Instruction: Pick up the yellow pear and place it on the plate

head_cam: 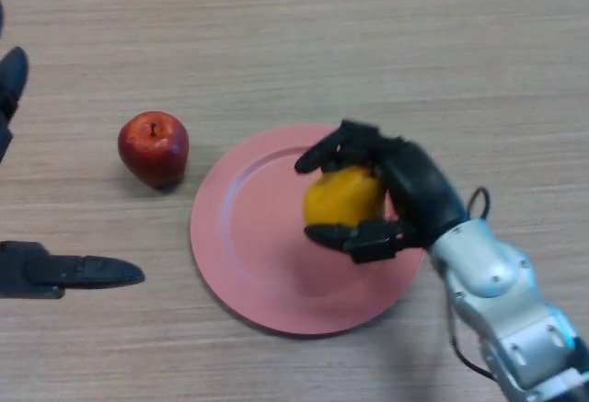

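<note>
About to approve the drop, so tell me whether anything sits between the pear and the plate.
Nothing visible does. The right robot hand is curled round the yellow pear directly over the pink plate. The red apple sits off the plate, to its left.

Place: probably a robot test lab or office
Surface: light wood-grain tabletop
Props: one pink plate, one red apple, one yellow pear in the right hand

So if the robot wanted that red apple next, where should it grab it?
Probably around its round middle, reaching down from above with the left hand, which lies open nearby. The apple stands upright, stem dimple up, left of the plate, with bare table around it.
</note>
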